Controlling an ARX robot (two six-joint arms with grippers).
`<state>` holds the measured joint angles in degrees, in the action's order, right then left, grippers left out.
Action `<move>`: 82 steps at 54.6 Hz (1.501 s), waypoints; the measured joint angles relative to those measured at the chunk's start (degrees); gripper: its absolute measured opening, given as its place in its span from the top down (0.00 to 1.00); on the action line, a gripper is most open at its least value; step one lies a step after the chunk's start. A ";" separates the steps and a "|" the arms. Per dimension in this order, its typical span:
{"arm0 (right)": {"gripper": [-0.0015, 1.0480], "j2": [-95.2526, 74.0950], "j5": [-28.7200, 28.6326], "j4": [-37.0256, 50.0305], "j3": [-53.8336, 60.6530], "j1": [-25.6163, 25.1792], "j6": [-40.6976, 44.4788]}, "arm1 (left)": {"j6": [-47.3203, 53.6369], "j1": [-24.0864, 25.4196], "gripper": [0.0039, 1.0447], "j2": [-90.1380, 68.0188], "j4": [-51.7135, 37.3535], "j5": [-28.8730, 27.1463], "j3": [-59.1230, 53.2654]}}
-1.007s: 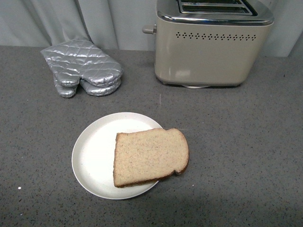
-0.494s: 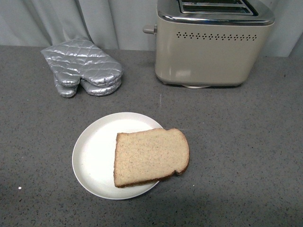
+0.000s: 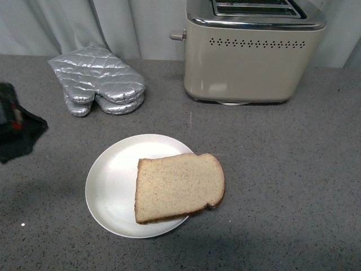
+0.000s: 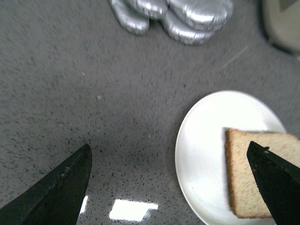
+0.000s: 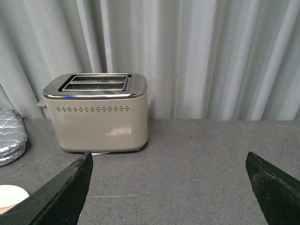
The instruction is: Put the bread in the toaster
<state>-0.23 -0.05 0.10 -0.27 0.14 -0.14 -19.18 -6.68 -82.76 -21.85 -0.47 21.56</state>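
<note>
Grey speckled desk [image 3: 293, 169]. Toaster [image 3: 248, 62] upright at far edge, right of centre, slots facing up, lever on its left side. Silver oven mitt [image 3: 98, 79] flat toward far-left corner. White plate [image 3: 113, 180] near front edge, left of centre. Bread [image 3: 179, 187] flat on plate, rounded end overhanging rim on right. Left gripper [image 4: 168, 187] above desk near left edge, released, fingers wide apart, grasping nothing. Right gripper [image 5: 168, 187] likewise released, facing toaster.
</note>
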 joint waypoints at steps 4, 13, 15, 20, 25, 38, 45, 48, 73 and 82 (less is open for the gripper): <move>0.09 0.00 0.00 0.00 0.00 0.00 0.00 | 0.70 0.31 0.06 -6.12 0.17 1.31 1.79; 0.09 0.00 0.00 0.00 0.00 0.00 0.00 | 2.38 0.44 0.06 -16.24 1.55 2.29 6.23; 0.09 0.00 -0.02 0.00 0.00 0.00 0.00 | 2.47 0.48 0.06 -18.25 2.10 2.69 7.58; 0.09 0.00 0.00 0.00 0.00 0.00 0.00 | 2.67 0.46 0.06 -21.33 2.58 3.08 9.40; 0.09 0.00 0.00 0.00 0.00 0.00 0.00 | 2.78 0.11 0.06 -24.00 3.76 4.15 11.06; 0.09 0.00 0.00 0.00 0.00 0.00 0.02 | 2.12 -1.42 0.06 -27.28 6.08 6.51 13.64; 0.09 0.00 0.00 0.00 0.00 0.00 0.00 | 2.16 -2.27 0.13 -28.61 7.15 5.97 15.26; 0.09 0.00 0.00 0.00 0.00 0.00 0.00 | 2.16 -2.56 0.21 -29.24 8.04 6.01 15.98; 0.09 0.00 0.00 0.00 0.00 0.00 0.00 | 0.07 -3.34 0.87 -30.45 11.50 6.73 17.73; 0.09 0.00 0.00 0.00 0.00 0.00 0.00 | -2.47 -3.58 0.97 -29.42 12.04 8.17 17.73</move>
<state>-0.23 -0.05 0.10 -0.27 0.14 -0.14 -21.65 -10.26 -112.18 -9.80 7.70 39.29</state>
